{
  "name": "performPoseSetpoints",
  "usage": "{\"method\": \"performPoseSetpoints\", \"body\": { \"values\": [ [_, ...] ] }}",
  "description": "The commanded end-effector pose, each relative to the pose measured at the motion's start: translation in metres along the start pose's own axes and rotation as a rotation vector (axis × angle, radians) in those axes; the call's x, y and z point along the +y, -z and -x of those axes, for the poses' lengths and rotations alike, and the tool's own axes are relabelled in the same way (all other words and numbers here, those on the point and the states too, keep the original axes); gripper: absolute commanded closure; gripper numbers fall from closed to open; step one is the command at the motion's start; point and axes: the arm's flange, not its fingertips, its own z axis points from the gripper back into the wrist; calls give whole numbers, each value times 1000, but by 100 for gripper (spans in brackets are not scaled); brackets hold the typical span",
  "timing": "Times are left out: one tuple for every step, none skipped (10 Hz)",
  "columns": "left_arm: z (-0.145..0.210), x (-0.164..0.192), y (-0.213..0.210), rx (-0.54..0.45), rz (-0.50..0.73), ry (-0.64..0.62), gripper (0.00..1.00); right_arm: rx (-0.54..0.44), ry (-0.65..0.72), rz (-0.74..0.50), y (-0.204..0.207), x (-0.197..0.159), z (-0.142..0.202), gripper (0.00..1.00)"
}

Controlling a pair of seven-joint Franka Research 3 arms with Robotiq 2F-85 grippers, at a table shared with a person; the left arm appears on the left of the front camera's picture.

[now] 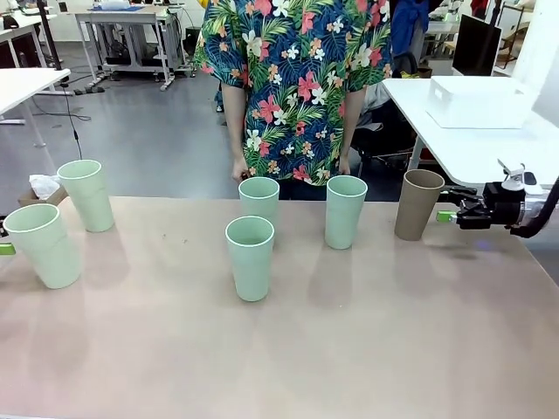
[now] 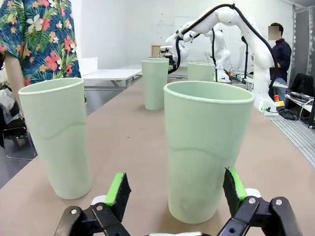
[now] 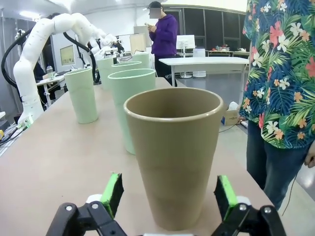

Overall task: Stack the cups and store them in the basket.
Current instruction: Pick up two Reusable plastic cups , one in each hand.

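Standing upright on the desk (image 1: 175,358), the tan cup (image 3: 172,147) is just ahead of the right gripper (image 3: 170,194), centred on the gap between its green pads (image 3: 113,191). The jaws are spread wide, a strip of desk shows on each side of the cup's base, and nothing is clamped. Farther out along that gripper's line of sight stands a row of mint cups (image 3: 130,98), one behind another. The left gripper (image 2: 175,187) is likewise spread apart and holds nothing. The near mint cup (image 2: 209,147) stands upright just in front of it, off-centre toward one pad; that pad overlaps the cup's lower wall in the wrist view, so whether they touch cannot be told. A second mint cup (image 2: 55,137) stands just outside the opposite pad, clear of the jaws. The basket (image 1: 479,103) sits on a separate white table (image 1: 463,153), above and beyond the right gripper in the front view, well apart from it and from every cup. A person (image 1: 293,87) in a flowered shirt stands at the desk's far edge, off to one side of the right gripper.
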Motion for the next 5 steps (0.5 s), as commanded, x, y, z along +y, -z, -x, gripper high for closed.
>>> {"method": "performPoseSetpoints", "body": {
  "values": [
    [4,-2,6,-23,-27,33,0,-24,-21,26,4,-3,-1,0],
    [6,0,7,-23,-38,44,0,-27,-27,25,6,-5,0,0],
    [8,0,10,-21,-44,54,0,-28,-29,25,6,-5,0,0],
    [9,0,12,-23,-46,57,0,-29,-36,27,7,-7,1,0],
    [10,1,14,-27,-55,67,0,-33,-43,31,9,-9,2,0]
  ]
}}
